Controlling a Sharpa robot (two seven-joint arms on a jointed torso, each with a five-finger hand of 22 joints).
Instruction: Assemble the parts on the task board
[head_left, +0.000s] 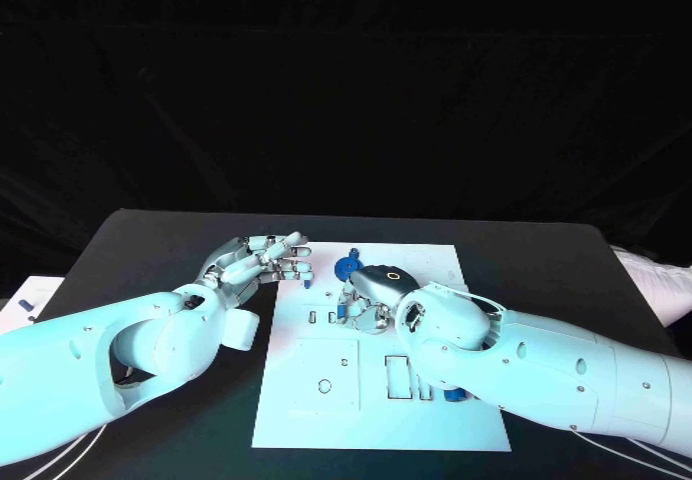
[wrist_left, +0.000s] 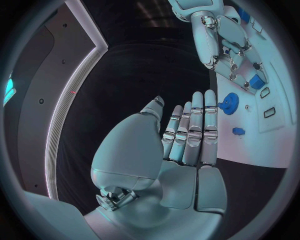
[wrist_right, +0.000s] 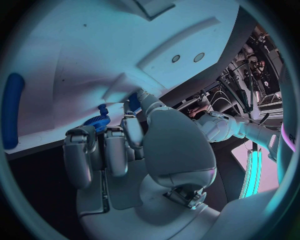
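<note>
The white task board (head_left: 378, 400) is lying in the middle of the black table (head_left: 548, 260); the right hand (head_left: 372, 292) is working over its upper part, bent down onto the plate, and the left hand (head_left: 264, 258) is hanging just off the board's left edge, over bare table.

The right hand's fingers (wrist_right: 119, 145) are curling toward a small blue part (wrist_right: 133, 102) near the thumb tip, with a blue toothed wheel (wrist_right: 95, 122) sitting on the board just beyond them; it is looking like a pinch on that small part, though the contact itself is too hidden to be sure; a long blue piece (wrist_right: 12, 110) is lying farther off on the plate. From the left wrist, the wheel (wrist_left: 229, 103) and another small blue part (wrist_left: 238, 131) are showing on the board near its edge.

The left hand is holding nothing; its fingers (wrist_left: 194, 130) are lying straight, side by side, apart from the thumb.

The step appears to be seating a small part beside the wheel; doing it well is meaning keeping the part upright, lining it over its slot before pressing, and pushing straight down rather than sideways, so the wheel is not getting nudged; the free hand could be steadying the board's edge if the plate is starting to slide.
</note>
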